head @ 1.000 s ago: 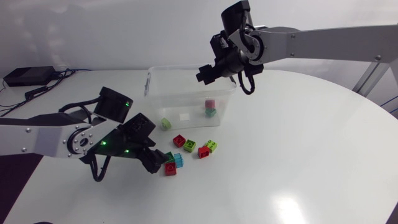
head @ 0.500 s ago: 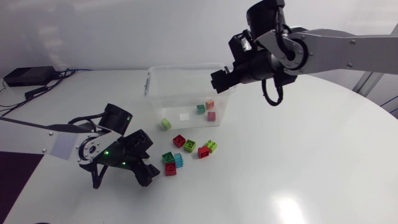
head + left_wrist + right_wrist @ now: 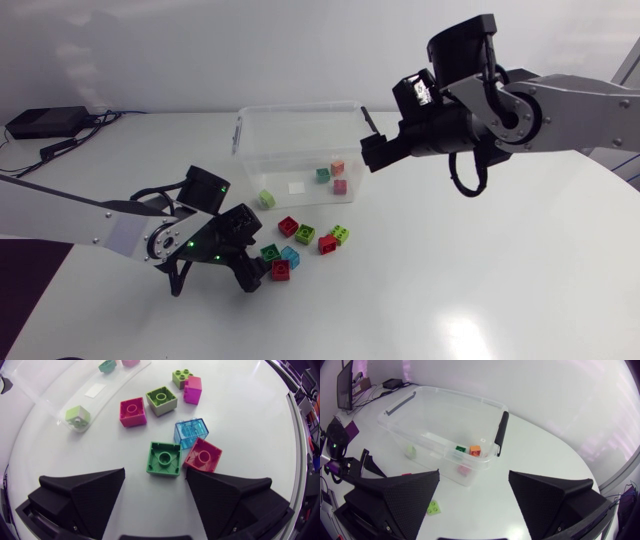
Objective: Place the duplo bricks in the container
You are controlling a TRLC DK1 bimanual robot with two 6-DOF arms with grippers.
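Seven duplo bricks [image 3: 305, 234] lie clustered on the white counter [image 3: 450, 280] in front of the clear container [image 3: 300, 107], which holds three more near one end. The left end effector [image 3: 155, 476] is released, its fingers spread low over the counter, with the green brick [image 3: 164, 458] just ahead of the gap between them. The red brick [image 3: 202, 456] sits just beside the green one and close to one fingertip, with the clear blue brick [image 3: 191, 433] right behind.

The step in hand looks like grasping the green brick. To do it well, the arm should advance until both fingers flank the brick's flat sides. The finger nearest the red brick must slip past without nudging it before the fingers close squarely. The right end effector [image 3: 372, 152], likewise released and empty, hovers beside the container's handle end.
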